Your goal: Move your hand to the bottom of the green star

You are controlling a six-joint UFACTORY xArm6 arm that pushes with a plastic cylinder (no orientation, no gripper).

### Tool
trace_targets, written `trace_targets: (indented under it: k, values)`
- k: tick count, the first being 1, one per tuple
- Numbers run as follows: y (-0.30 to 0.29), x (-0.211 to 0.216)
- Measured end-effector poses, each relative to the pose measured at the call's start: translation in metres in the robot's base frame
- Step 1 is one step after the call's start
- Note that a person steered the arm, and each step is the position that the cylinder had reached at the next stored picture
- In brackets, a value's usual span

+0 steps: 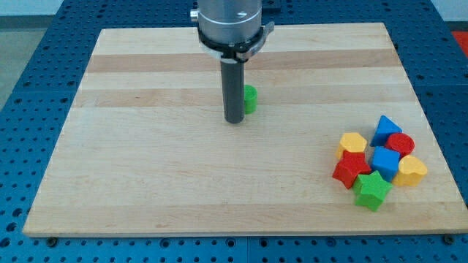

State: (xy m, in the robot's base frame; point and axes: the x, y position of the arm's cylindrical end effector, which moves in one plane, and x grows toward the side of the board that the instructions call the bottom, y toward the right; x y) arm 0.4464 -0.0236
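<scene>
Camera view shows my arm ending in a straight dark rod — no pincer on it, so nothing is open, closed or clamped. My tip (pixel 234 120) rests on the wooden board (pixel 146 168), toward the view's top and near the middle. Just to the view's right of the rod, partly hidden behind it, sits a small green block (pixel 250 99) whose shape I cannot make out; whether it touches the rod I cannot tell.

The green star (pixel 371 191) lies well apart from my tip, toward the view's bottom right, at the bottom edge of a tight cluster. Directly above the star sits a blue cube (pixel 385 161); up-left of the star a red star (pixel 351 170), further up a yellow block (pixel 352 142), a blue triangular block (pixel 384 129) and a red round block (pixel 400 143). Up-right of the star — a yellow heart (pixel 412 170).

I can read no writing or labels anywhere.
</scene>
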Motion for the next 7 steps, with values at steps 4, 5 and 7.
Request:
trace_targets:
  k: [4, 5, 7]
  values:
    - [0.127, 0.173]
    - [0.129, 0.172]
    - [0.205, 0.172]
